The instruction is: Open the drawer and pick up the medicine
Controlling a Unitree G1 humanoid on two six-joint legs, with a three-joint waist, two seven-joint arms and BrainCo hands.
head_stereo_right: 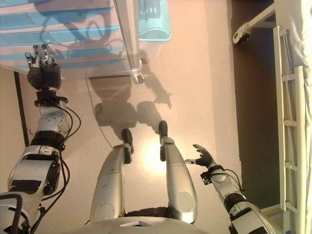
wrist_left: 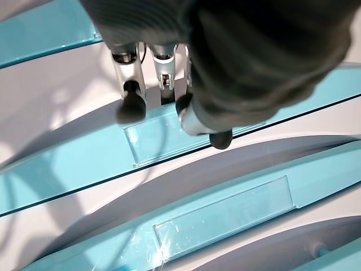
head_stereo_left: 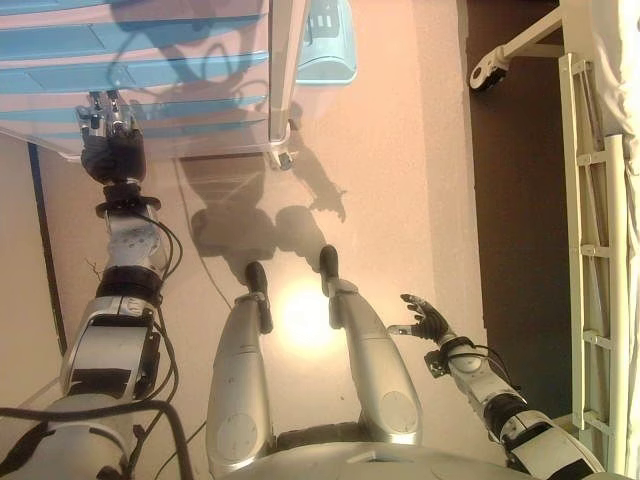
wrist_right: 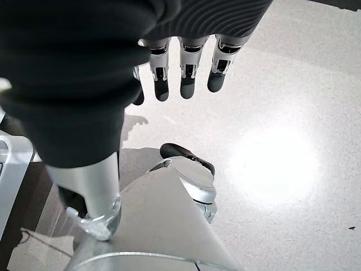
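Pale-blue plastic drawer fronts (head_stereo_left: 150, 70) of the white cabinet run crosswise just past my left hand (head_stereo_left: 110, 140), whose partly curled fingertips touch one front, gripping nothing. My right hand (head_stereo_left: 428, 320) hangs loosely spread, well apart; no medicine shows, presumably inside.

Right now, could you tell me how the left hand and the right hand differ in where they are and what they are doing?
The left hand reaches forward to the drawer unit, its fingers at a blue drawer front; the right hand hangs low beside the body, over bare floor. The left touches the cabinet; the right touches nothing. The right is open, the left partly curled; both hold nothing.
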